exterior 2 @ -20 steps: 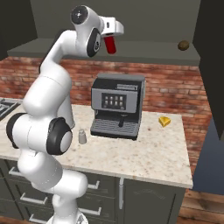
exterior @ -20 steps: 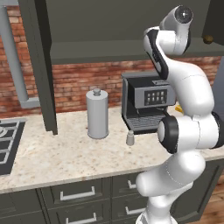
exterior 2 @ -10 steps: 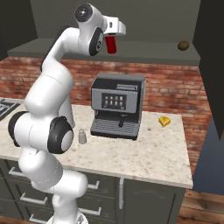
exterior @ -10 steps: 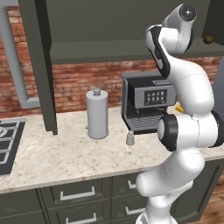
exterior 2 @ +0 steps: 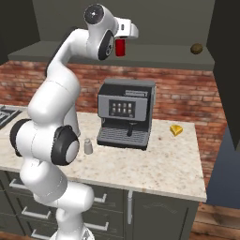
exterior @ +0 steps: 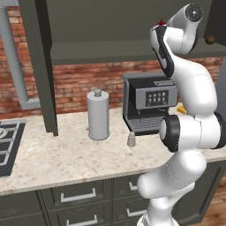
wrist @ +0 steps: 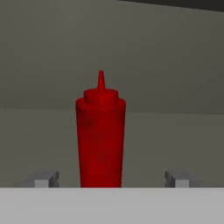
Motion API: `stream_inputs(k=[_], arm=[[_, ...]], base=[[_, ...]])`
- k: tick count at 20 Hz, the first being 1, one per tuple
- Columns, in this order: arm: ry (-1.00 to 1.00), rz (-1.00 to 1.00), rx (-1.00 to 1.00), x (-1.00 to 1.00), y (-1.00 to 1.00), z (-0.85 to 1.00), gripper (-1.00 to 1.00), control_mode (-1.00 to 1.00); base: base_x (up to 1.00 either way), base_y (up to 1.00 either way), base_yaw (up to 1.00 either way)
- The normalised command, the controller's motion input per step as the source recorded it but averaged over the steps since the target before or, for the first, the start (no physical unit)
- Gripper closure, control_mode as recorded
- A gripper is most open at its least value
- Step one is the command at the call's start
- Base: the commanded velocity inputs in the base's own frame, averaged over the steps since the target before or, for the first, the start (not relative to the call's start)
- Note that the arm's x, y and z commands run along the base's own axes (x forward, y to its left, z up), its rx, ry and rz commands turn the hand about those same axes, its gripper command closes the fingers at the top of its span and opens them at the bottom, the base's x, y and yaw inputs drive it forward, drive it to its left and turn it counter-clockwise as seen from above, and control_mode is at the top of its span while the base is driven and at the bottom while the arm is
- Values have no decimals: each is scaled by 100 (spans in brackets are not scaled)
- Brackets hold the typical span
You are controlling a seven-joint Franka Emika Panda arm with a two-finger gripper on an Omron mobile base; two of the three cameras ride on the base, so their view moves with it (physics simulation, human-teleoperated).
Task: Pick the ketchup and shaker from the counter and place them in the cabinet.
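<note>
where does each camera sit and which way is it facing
Left base view: behind the arm to its left, looking forward and down at the counter, canister and shaker; arm rises lower right.
Right base view: behind-right, facing the coffee machine; arm rises lower left.
Hand view: on the hand, facing the upright ketchup in the cabinet, open fingers either side.
Both base views share shaker and machine.

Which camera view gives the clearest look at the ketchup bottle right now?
The hand view: the ketchup stands upright and centred between the open fingertips, nozzle included. The right base view shows it small, beside the gripper. The left base view shows a red sliver behind the arm.
</note>
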Motion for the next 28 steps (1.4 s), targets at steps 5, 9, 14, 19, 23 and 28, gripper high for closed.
stream_inputs(k=[5, 9, 14, 19, 23, 28], arm=[[-5, 0, 0, -13, 0, 0, -100, -100], [-11, 0, 0, -94, 0, 0, -100, -100], [-13, 0, 1, -100, 1, -6, -100, -100], [-12, 1, 0, -100, 24, -27, -100, -100], [-5, 1, 0, -95, 41, -43, -100, -100], [0, 0, 0, -69, 44, -54, -100, -100]], base=[[0, 0, 0], [0, 0, 0], [0, 0, 0], [0, 0, 0], [0, 0, 0], [0, 0, 0]])
